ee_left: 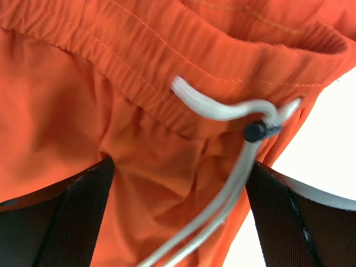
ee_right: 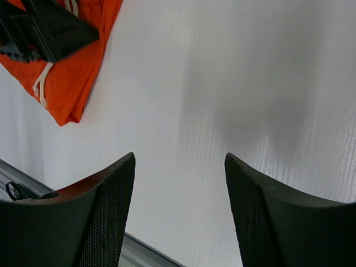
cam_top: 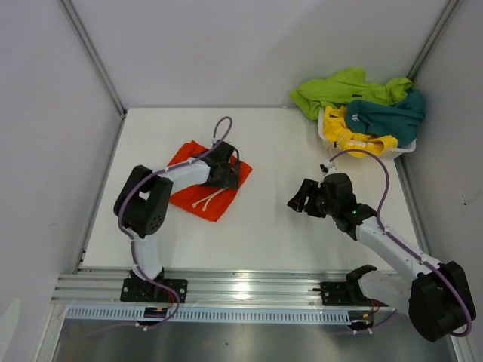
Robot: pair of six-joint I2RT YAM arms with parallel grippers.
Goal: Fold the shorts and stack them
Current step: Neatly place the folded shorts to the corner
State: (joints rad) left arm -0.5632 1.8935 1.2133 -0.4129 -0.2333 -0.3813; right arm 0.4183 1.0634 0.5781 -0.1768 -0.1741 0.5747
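The orange shorts [cam_top: 202, 190] lie folded on the white table, left of centre, with the white drawstring [cam_top: 208, 199] showing. My left gripper [cam_top: 225, 172] is low over their far right part. In the left wrist view it [ee_left: 178, 222] is open, fingers [ee_left: 72, 222] wide apart, with orange fabric [ee_left: 83, 100] and the drawstring [ee_left: 222, 111] between them. My right gripper [cam_top: 299, 197] is open and empty over bare table; it also shows in the right wrist view [ee_right: 179, 158], with the orange shorts [ee_right: 78, 83] far left. Lime green [cam_top: 343, 87], teal [cam_top: 392, 117] and yellow shorts [cam_top: 343, 130] are heaped at the back right.
A white mesh basket [cam_top: 407, 149] in the back right corner holds the heaped shorts; the lime green pair spills over its far rim. A metal rail [cam_top: 241, 286] runs along the near edge. Grey walls close in left, back and right.
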